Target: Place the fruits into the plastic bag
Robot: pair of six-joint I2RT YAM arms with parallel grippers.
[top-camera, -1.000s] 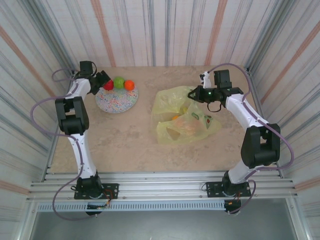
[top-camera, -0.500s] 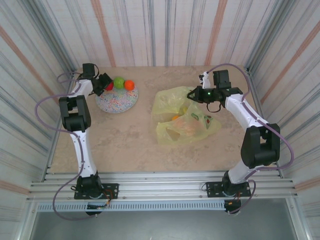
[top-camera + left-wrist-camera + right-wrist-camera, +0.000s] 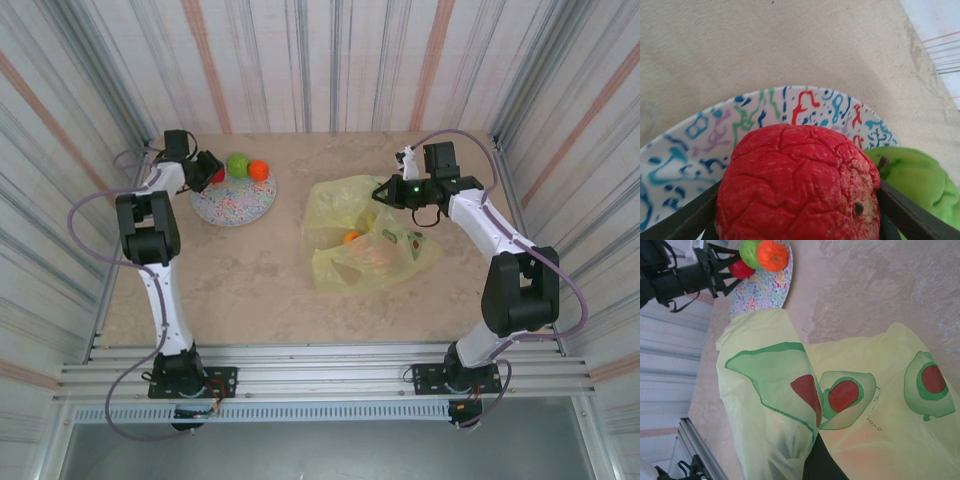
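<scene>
A wrinkled red fruit (image 3: 797, 185) lies on the speckled plate (image 3: 235, 203), and my left gripper (image 3: 208, 170) is shut on it, a dark finger (image 3: 905, 210) pressing each side. A green fruit (image 3: 238, 164) and an orange fruit (image 3: 259, 170) sit just beyond it on the same plate. The yellow plastic bag (image 3: 370, 240), printed with avocados, lies mid-table to the right. My right gripper (image 3: 385, 190) is shut on its upper edge and holds the mouth lifted. An orange fruit (image 3: 351, 237) shows through the film, with other fruits as blurred shapes. In the right wrist view the bag (image 3: 880, 390) drapes over my finger (image 3: 822, 467).
Striped walls close in the beige table on three sides, near both arms. A metal rail (image 3: 320, 375) runs along the front edge. Bare table lies between the plate and the bag, and in front of both.
My left gripper has slid a little further onto the red fruit, now mostly covering it from above. The right gripper and the bag's edge have shifted slightly.
</scene>
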